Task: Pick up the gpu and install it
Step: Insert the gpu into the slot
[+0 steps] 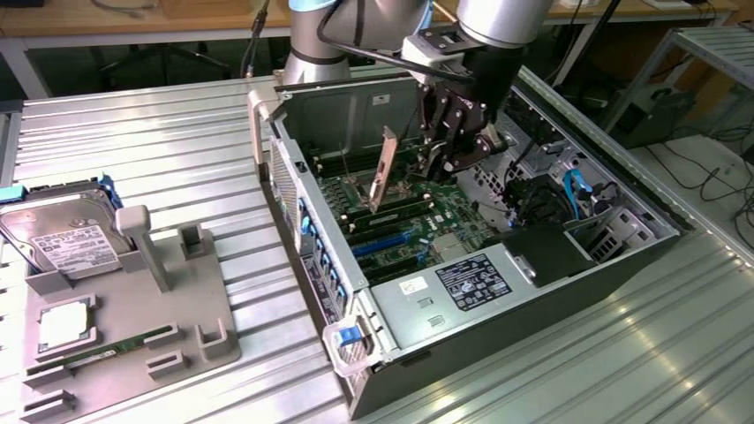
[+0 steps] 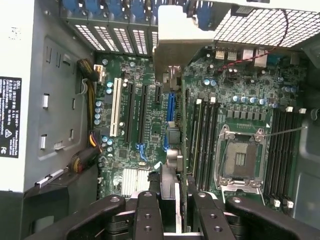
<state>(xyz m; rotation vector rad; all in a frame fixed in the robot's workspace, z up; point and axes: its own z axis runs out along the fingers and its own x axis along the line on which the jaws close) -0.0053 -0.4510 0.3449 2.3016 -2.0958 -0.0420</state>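
Observation:
The gpu [image 1: 383, 172] is a thin flat card with a pale metal end bracket. It hangs upright inside the open computer case [image 1: 471, 283], low over the green motherboard [image 1: 407, 234]. My gripper [image 1: 454, 150] reaches down into the case and is shut on the card's end away from the bracket. In the wrist view the gpu [image 2: 184, 125] appears edge-on between my black fingers [image 2: 150, 205], with its bracket [image 2: 180, 47] near the slot openings of the case wall. It runs beside a blue expansion slot [image 2: 170, 107]. Whether it touches a slot I cannot tell.
A grey fixture tray [image 1: 130, 309] at the exterior view's left holds a silver hard drive [image 1: 65, 234], a processor chip [image 1: 65, 322] and a green memory stick [image 1: 106, 349]. Inside the case are the open processor socket [image 2: 242, 160], memory slots, a white slot [image 2: 116, 107] and cables.

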